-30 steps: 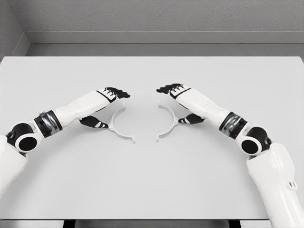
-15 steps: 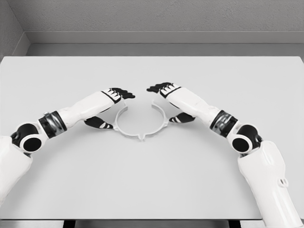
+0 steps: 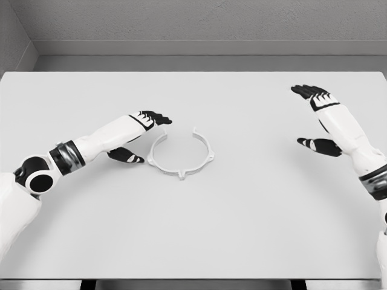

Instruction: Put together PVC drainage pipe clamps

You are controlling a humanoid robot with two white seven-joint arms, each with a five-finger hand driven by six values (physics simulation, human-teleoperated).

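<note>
A broad white table [image 3: 242, 241], a grey textured wall [image 3: 193, 21] behind its far edge.

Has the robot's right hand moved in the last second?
Yes. The right hand has pulled away from the clamp ring toward the table's right edge, fingers open.
</note>
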